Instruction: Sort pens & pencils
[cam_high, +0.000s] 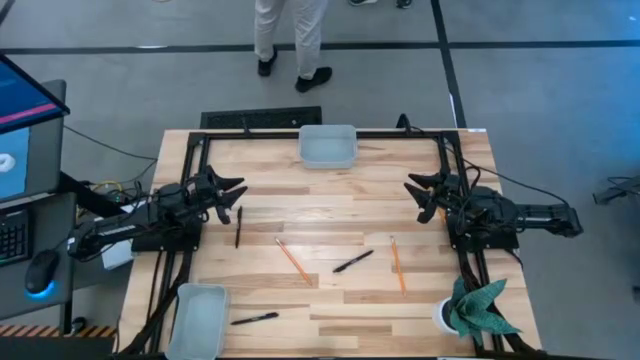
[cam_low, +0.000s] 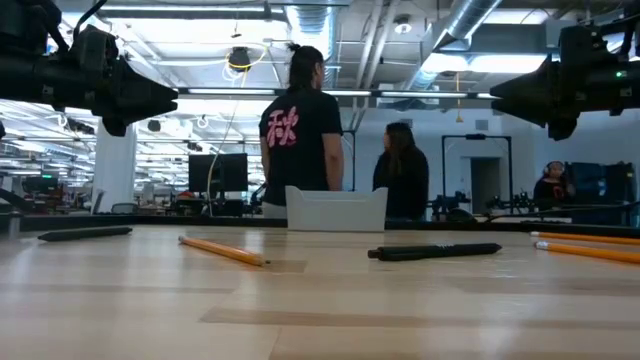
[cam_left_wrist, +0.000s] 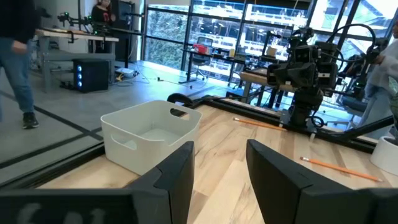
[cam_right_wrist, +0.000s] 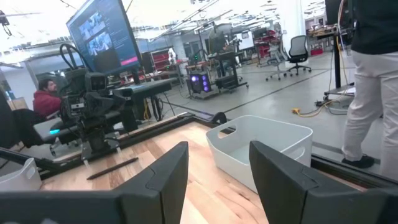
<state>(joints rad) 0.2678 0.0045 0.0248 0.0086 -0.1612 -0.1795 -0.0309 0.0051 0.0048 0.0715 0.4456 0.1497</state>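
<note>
Checking the worktop, you find both arms raised at its side edges: left gripper and right gripper, fingers parted, holding nothing. Three black pens and three orange pencils lie loose on the worktop, outside the white bins.

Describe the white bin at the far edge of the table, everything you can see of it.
The white bin is a rectangular tub that looks like smooth plastic, with rounded corners, gently flared walls and a cut-out handle slot near the rim. It stands upright and open-topped at the middle of the table's far edge, between the two arms. It looks empty. Only the wooden tabletop touches it; no pen, pencil or end effector is near it.
</note>
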